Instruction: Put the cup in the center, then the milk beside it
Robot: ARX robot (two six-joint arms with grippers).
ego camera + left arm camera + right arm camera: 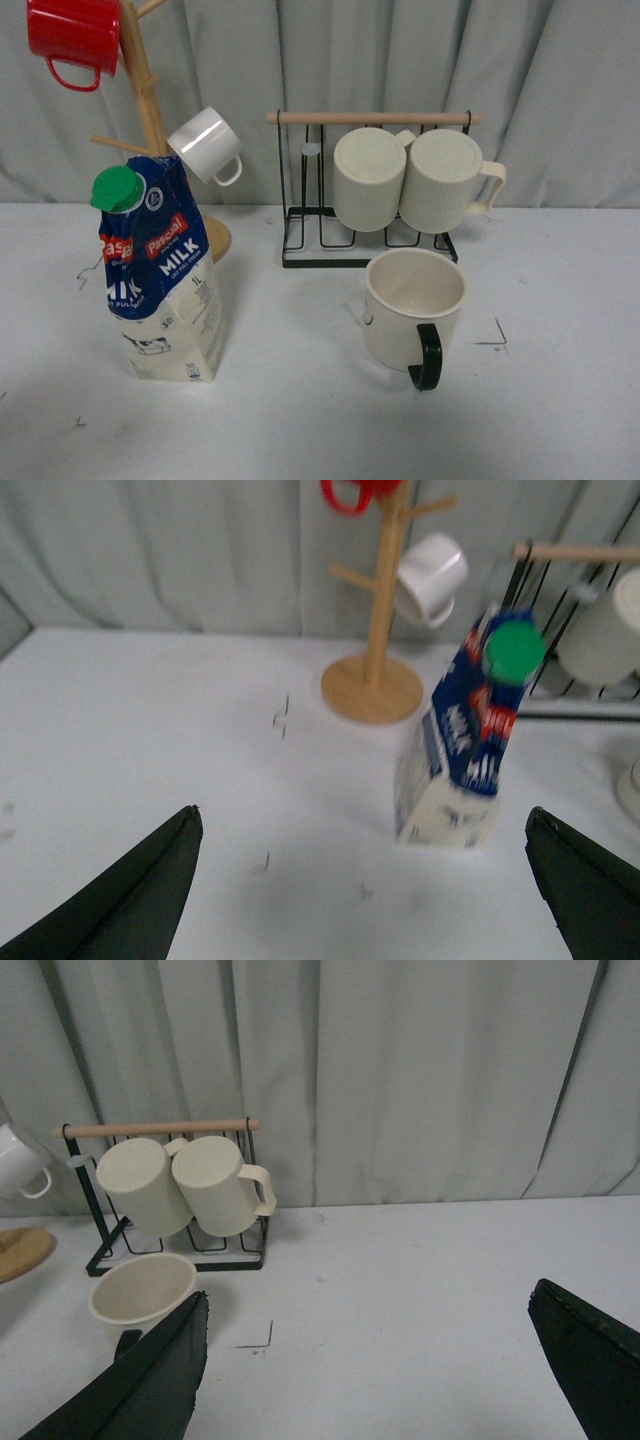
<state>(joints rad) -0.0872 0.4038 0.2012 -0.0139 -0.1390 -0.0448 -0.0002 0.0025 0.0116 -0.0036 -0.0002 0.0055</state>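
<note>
cup (413,305) sits in center (478,328). left hand (360,815) and right hand (368,1295) wide open, empty. risk: milk (165,275) is tall; a high grip may tip it.

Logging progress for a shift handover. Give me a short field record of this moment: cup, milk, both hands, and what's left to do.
cup: upright, black handle toward the front camera, apparently inside the marked center patch
milk: upright on the left of the table, well apart from the cup
left hand: open, empty, milk ahead of it
right hand: open, empty, cup off to one side
behind: ribbed mugs on wire rack
remaining: milk not yet beside cup
</note>
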